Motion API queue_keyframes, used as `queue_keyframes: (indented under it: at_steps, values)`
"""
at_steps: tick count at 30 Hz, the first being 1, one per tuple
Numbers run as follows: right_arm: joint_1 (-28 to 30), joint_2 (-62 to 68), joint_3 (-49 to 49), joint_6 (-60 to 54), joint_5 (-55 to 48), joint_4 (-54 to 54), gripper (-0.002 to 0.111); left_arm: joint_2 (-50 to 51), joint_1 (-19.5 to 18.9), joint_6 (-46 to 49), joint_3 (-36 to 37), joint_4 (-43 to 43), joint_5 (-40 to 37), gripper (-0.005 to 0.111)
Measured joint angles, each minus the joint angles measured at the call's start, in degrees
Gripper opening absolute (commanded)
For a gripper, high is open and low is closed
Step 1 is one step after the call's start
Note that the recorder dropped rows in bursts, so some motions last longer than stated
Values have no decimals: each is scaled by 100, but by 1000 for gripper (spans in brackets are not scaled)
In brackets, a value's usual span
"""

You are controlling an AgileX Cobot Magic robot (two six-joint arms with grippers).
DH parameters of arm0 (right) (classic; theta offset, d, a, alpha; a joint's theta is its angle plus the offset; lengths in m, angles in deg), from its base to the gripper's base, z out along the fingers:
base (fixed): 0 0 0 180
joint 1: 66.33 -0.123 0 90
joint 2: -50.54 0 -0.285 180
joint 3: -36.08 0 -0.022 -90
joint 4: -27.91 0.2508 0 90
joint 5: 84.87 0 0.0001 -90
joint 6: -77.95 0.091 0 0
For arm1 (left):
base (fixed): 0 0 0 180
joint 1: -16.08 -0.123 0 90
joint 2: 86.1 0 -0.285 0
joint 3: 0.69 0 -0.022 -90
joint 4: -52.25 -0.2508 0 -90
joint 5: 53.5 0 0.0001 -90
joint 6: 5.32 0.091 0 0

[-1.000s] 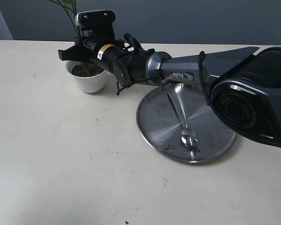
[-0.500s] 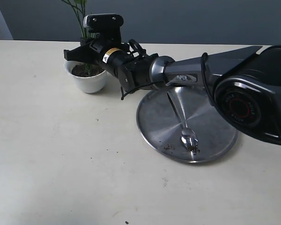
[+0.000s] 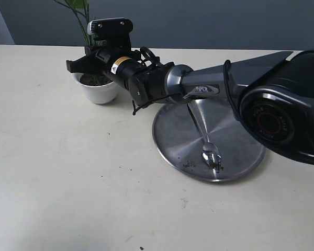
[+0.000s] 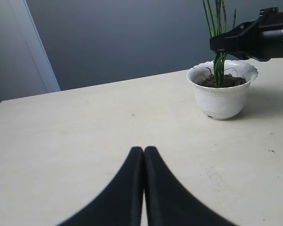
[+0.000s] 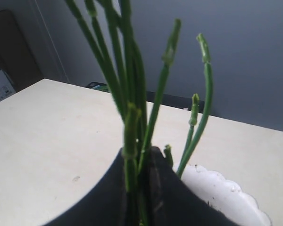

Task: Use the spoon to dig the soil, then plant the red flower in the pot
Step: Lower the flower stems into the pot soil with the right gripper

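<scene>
The white scalloped pot (image 3: 100, 91) stands at the table's far left with dark soil (image 3: 90, 80) inside. My right gripper (image 3: 79, 65) reaches across over it, shut on the flower's green stems (image 3: 87, 29), which stand upright in the soil. The right wrist view shows the stems (image 5: 132, 94) pinched between the fingers (image 5: 160, 188) just above the pot's rim (image 5: 226, 193). The red bloom is out of view. The silver spoon (image 3: 209, 153) lies on the steel plate (image 3: 240, 138). My left gripper (image 4: 144, 149) is shut and empty, well above the table, with the pot (image 4: 221, 96) ahead.
A few soil crumbs (image 3: 188, 163) lie on the steel plate near the spoon's bowl. The right arm's body (image 3: 272, 104) spans the table above the plate's far side. A grey wall (image 4: 132, 37) rises behind the table's far edge.
The right gripper, still holding the stems, swung a little right over the pot and then came back left and slightly lower. The spoon and plate have not moved.
</scene>
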Motion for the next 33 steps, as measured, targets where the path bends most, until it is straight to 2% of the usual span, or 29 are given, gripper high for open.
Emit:
queue_keyframes:
  at_steps: [14,23,33]
  values:
    - [0,-23,0,0,-69,41,-1,0,0,0,0,0,0,0]
    - [0,-69,-431,11,565,137,-1,0,0,0,0,0,0,0]
    - [0,-117,-454,11,515,141,-1,0,0,0,0,0,0,0]
